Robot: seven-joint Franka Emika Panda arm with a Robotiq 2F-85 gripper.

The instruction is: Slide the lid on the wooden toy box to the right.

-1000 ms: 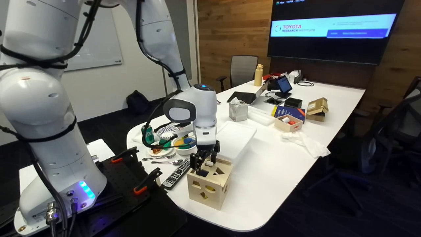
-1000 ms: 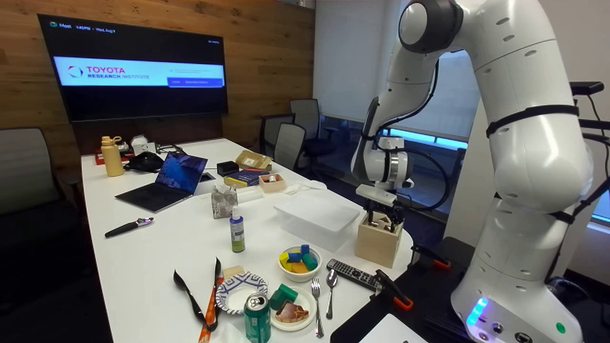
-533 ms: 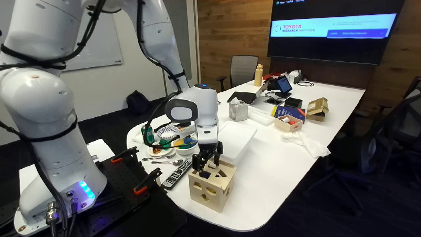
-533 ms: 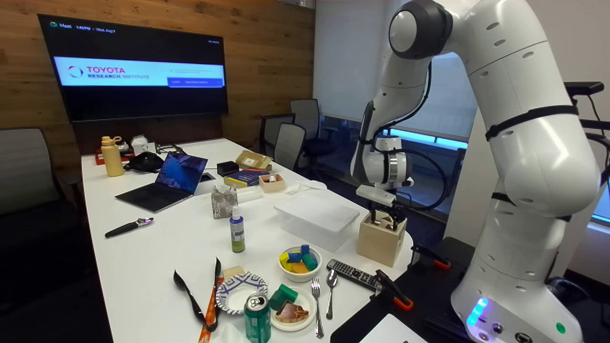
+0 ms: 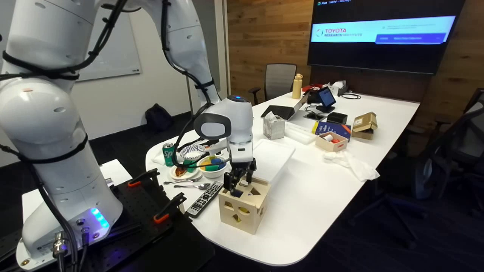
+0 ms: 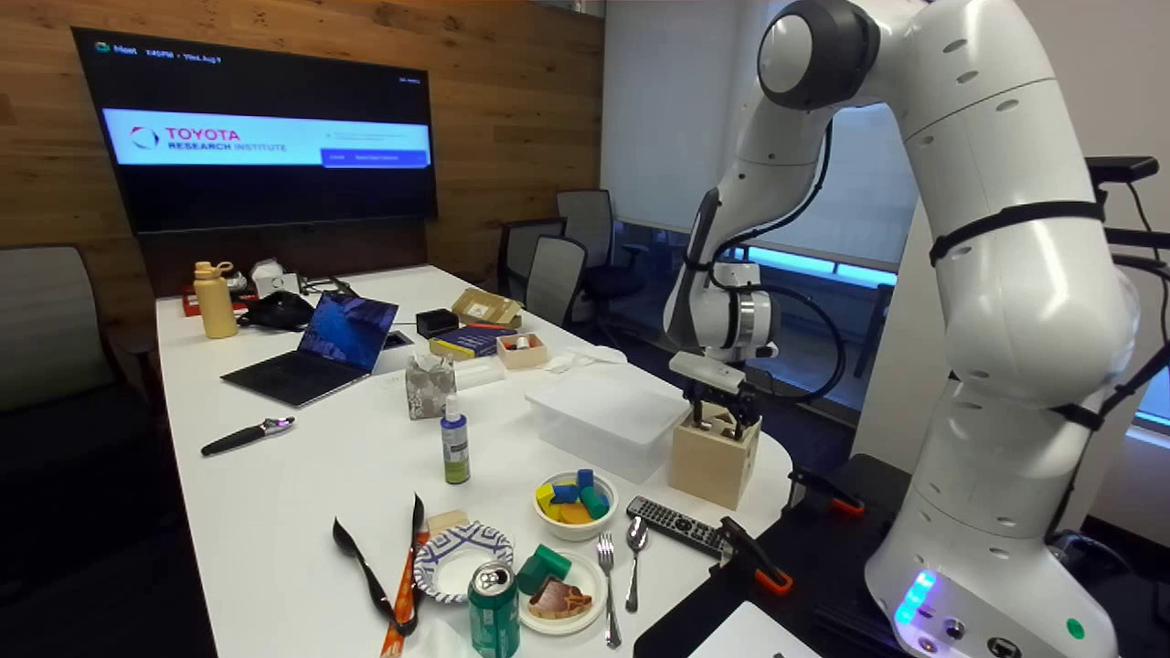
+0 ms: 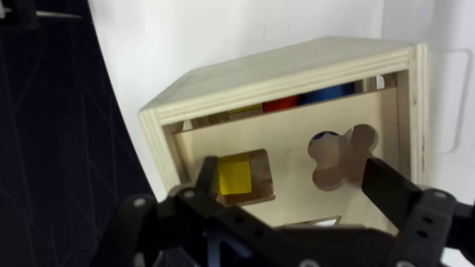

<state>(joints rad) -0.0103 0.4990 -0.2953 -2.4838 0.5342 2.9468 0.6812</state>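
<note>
Glossy white arm (image 6: 1051, 311), black cables (image 5: 108, 27), blue base lights (image 5: 100, 218)

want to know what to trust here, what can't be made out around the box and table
Wrist view: part of the lid, hidden behind the gripper.
Wrist view: whether the fingers touch the lid; their own bulk hides it.
Wrist view: much of the inside of the wooden toy box, covered by the lid.
Both exterior views: button labels on the remote, too small.
</note>
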